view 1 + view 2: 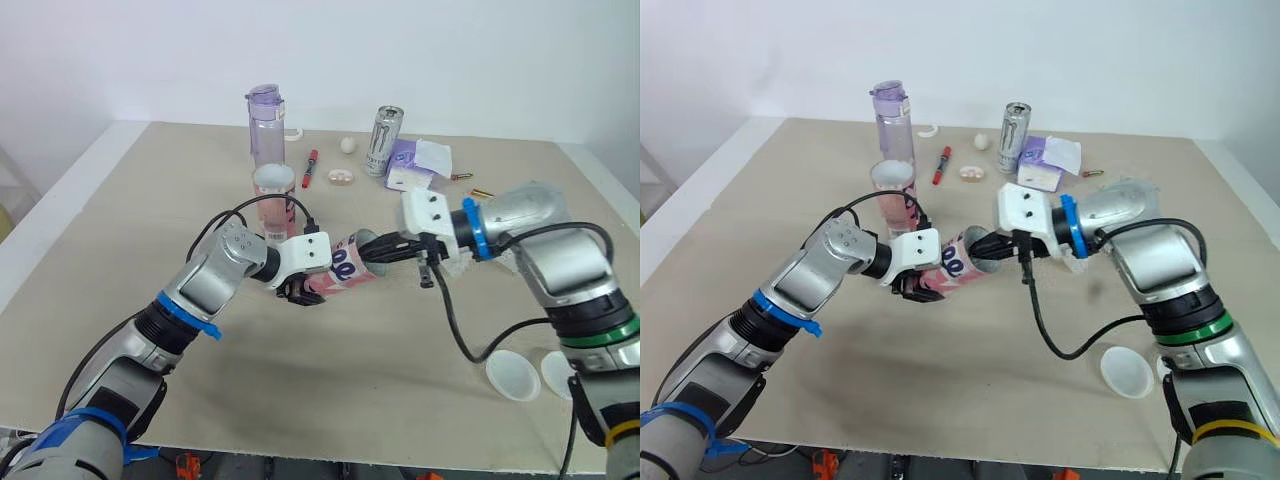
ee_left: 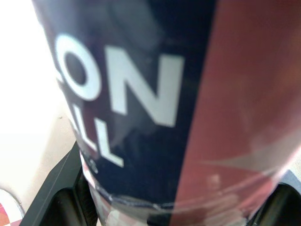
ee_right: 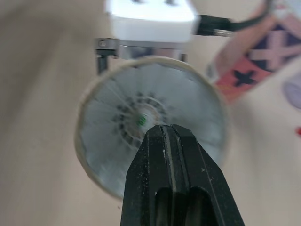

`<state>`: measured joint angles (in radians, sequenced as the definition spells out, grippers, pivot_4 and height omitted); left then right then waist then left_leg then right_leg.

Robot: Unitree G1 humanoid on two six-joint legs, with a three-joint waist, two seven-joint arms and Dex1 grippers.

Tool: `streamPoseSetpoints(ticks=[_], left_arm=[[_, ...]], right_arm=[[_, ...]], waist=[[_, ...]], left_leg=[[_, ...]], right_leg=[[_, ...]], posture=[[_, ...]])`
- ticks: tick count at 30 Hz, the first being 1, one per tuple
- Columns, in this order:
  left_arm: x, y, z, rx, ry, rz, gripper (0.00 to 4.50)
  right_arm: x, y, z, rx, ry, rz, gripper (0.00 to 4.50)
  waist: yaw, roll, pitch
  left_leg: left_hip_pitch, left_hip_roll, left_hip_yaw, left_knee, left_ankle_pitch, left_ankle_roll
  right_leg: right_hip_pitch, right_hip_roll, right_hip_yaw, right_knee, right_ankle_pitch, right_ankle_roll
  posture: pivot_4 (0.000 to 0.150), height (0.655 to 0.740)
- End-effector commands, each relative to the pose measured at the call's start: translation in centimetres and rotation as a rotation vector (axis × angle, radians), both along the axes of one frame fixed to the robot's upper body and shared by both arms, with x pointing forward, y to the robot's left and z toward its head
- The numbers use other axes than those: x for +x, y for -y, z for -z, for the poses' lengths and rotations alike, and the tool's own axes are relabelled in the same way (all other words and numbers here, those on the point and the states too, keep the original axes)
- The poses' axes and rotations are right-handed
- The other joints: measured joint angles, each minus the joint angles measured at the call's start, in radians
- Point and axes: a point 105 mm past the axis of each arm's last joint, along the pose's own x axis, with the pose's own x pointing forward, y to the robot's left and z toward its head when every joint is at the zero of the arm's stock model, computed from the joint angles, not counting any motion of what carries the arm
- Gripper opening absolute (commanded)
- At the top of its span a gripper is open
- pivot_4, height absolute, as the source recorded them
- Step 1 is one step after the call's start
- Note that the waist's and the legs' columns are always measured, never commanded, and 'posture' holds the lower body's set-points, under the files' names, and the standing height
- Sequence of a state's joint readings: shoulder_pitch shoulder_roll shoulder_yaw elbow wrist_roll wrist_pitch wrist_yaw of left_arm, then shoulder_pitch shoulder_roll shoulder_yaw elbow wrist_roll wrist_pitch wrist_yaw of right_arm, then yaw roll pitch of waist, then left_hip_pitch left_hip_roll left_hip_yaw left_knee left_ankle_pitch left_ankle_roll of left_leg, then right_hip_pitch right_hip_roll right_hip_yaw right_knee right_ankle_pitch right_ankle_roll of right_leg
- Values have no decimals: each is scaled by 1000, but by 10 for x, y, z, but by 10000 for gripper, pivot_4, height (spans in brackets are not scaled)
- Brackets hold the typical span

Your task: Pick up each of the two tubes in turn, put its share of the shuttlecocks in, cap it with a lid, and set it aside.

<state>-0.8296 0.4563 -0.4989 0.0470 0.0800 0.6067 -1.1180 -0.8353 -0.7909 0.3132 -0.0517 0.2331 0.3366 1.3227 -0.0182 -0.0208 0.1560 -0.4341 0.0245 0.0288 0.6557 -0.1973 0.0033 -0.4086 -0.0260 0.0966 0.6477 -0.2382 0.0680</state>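
Note:
My left gripper is shut on a pink and dark blue tube, holding it tilted above the table with its open mouth raised toward my right arm. The left wrist view shows the tube's printed wall close up between the fingers. My right gripper is shut, its tips at the tube's mouth. In the right wrist view a shuttlecock sits inside the tube, feathers facing out, just beyond the closed fingertips. A second tube stands upright behind. Two white lids lie at the front right.
At the back stand a purple bottle and a drink can. A red marker, a white ball and a purple and white box lie nearby. The table's front edge runs close below the arms.

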Motion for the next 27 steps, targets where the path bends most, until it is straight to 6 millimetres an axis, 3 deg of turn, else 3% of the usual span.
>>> streamPoseSetpoints(ticks=[1, 11, 19, 24, 27], left_arm=[[1, 2, 4, 21, 10, -1, 31330], [1, 4, 5, 17, 8, 0, 31330], [2, 4, 5, 12, 10, -9, 31330], [2, 2, 6, -6, -2, -23, 31330], [3, -2, 7, -9, -9, -35, 31330]], right_arm=[[3, -11, 1, -73, 61, -52, 443], [19, -40, 24, -262, 82, -110, 443], [20, -56, 33, -291, 48, -151, 443], [20, -54, 18, -236, 47, -150, 443], [15, -42, -10, -107, 31, -126, 443]], waist=[[0, 0, 0], [-4, 0, 0], [-9, -1, -1], [-13, 0, -2], [-12, 0, -1]], left_leg=[[0, 0, 0, 0, 0, 0], [4, 2, 1, 1, 0, 0], [11, 5, 2, 0, 1, 1], [12, 5, 1, 0, 1, 1], [12, 5, 1, 0, 1, 1]], right_leg=[[0, 0, 0, 0, 0, 0], [1, 1, -1, 1, 1, -2], [3, 3, -1, 5, 6, -8], [2, 4, -1, 5, 7, -10], [2, 3, -1, 5, 7, -10]], posture=[[1500, 7400], [1500, 7400], [1500, 7400], [1500, 7400], [1500, 7400]])
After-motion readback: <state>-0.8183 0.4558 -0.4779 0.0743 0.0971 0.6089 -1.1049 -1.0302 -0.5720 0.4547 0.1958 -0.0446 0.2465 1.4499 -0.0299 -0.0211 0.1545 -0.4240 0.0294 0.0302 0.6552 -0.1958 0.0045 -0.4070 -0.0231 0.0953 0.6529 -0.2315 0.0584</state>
